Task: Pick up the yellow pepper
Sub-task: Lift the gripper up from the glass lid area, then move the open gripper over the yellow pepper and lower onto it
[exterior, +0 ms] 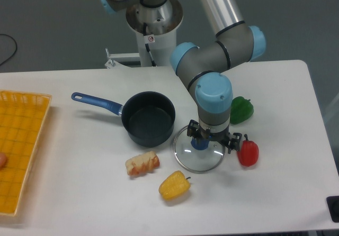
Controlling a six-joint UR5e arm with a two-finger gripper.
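The yellow pepper (175, 185) lies on its side on the white table near the front edge, glossy yellow-orange, its short dark stem pointing right. My gripper (211, 142) points straight down over a glass lid (198, 155), up and to the right of the pepper and apart from it. The fingers show below the wrist, and the jaws stand open. The lid's blue knob (199, 144) shows just below the gripper.
A pale orange-and-cream bread-like chunk (142, 163) lies left of the pepper. A dark pot (148, 118) with a blue handle stands behind it. A red pepper (248, 152) and a green pepper (241, 110) are to the right. A yellow basket (18, 151) is at the left edge.
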